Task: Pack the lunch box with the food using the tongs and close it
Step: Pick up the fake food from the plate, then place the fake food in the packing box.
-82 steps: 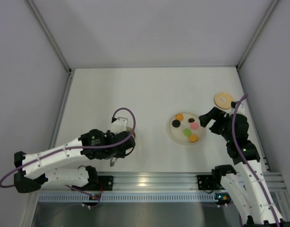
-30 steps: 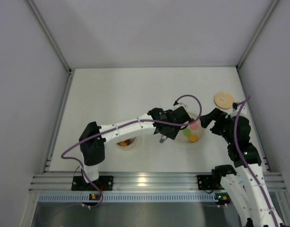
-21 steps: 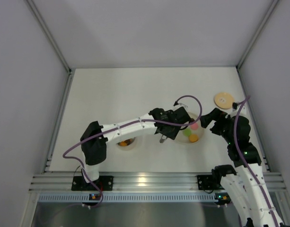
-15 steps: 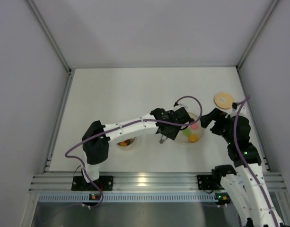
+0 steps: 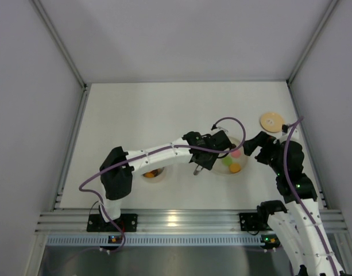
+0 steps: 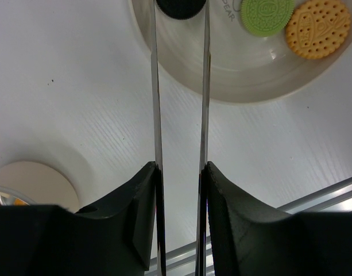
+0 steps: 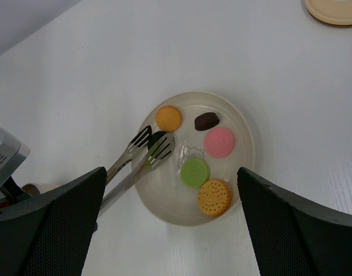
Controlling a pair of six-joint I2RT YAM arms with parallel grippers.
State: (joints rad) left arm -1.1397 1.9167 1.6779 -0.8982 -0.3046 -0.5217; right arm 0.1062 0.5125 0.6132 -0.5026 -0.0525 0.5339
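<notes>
Steel tongs (image 6: 155,103) sit clamped in your left gripper (image 6: 180,172). Its jaws are narrow, one finger pressed on the outside of each thin arm, and the arms run nearly parallel straight out ahead. At the tong tips, well ahead of those jaws, a black piece (image 6: 178,6) is caught between the two arms and touches both; whether it is clear of the plate (image 6: 221,86) you cannot tell. Ahead and to the right of the jaws, on the same plate, lie a green piece (image 6: 266,12) and just beside it a dotted orange biscuit (image 6: 317,27). Behind and to the left of the jaws the lunch box (image 5: 153,171) stands open on the white table (image 5: 164,109), partly under the left arm, with orange and brown food inside. Your right gripper (image 7: 171,184) hangs above the plate, jaws wide, nothing between them. In its gap you see the green piece and the biscuit; further ahead lie an orange round (image 7: 168,118), a dark brown piece (image 7: 207,120) and a pink round (image 7: 219,141). The tan lid (image 7: 333,8) lies far ahead and right of those jaws, well apart from the lunch box.
</notes>
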